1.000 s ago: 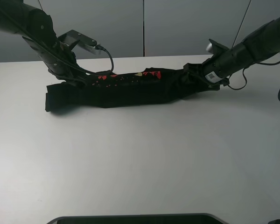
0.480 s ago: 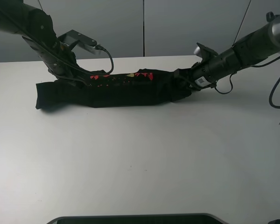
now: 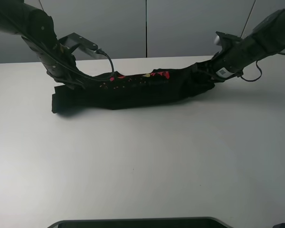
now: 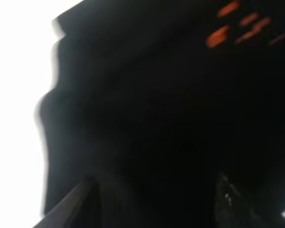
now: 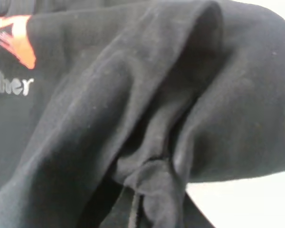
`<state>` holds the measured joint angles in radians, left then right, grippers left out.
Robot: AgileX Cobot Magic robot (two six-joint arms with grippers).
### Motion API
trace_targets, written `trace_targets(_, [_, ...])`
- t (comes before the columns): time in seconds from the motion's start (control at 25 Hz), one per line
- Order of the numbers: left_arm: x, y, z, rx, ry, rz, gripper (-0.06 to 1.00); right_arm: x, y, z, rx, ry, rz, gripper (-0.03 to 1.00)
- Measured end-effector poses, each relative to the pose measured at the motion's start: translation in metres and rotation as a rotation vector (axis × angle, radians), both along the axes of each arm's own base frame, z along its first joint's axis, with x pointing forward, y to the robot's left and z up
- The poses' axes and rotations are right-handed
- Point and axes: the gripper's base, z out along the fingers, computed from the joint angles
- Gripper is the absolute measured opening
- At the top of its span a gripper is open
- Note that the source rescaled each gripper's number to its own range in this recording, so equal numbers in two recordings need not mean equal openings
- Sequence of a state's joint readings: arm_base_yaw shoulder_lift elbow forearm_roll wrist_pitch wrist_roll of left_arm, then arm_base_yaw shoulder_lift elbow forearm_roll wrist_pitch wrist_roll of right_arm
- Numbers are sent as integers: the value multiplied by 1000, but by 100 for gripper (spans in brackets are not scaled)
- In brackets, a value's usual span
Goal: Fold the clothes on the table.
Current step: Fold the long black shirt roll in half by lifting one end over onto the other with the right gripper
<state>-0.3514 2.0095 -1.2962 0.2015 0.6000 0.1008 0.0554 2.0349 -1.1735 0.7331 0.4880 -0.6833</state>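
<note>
The black T-shirt [image 3: 133, 92] lies as a long folded band across the far part of the white table [image 3: 142, 161], with its red characters [image 3: 156, 75] on top. My left gripper [image 3: 80, 80] is shut on its left part. My right gripper [image 3: 206, 71] is shut on its right end and holds it slightly raised. In the left wrist view the shirt [image 4: 147, 104] fills the picture between two dim fingers [image 4: 85, 204]. In the right wrist view bunched cloth [image 5: 109, 104] hides the fingers, and red print [image 5: 14, 38] shows.
Grey wall panels [image 3: 147, 28] stand behind the table. A black cable [image 3: 109, 59] hangs from the left arm over the shirt. A dark object's edge [image 3: 133, 223] shows at the table's near edge. White tabletop stretches in front of the shirt.
The shirt shifted left, then back to the right. My right gripper has risen and pulled right, lifting the shirt's right end. The left arm has barely moved.
</note>
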Motion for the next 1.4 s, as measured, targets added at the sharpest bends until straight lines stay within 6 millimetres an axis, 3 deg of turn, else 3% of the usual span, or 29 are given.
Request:
trace_targets(0.36, [-1, 0, 7, -1, -13, -6, 68, -10, -77, 39, -198, -14, -116, 7])
trace_targets(0.52, [-1, 1, 8, 1, -11, -5, 68, -18, -89, 65, -292, -55, -104, 7])
trace_targets(0.72, [-2, 1, 8, 5, -4, -3, 68, -28, -84, 100, -300, -119, -112, 7])
trace_targets(0.84, [-2, 1, 8, 7, 0, -3, 68, -31, -61, 111, -282, -148, -60, 7])
trace_targets(0.96, [-2, 1, 9, 6, -1, -2, 68, -33, -20, 113, -253, -163, 41, 7])
trace_targets(1.16, [-4, 2, 22, -5, -33, -2, 68, -35, 43, 105, -168, -184, 148, 7])
trace_targets(1.4, [-8, 3, 48, -27, -93, -2, 68, -29, 95, 92, -97, -172, 224, 7])
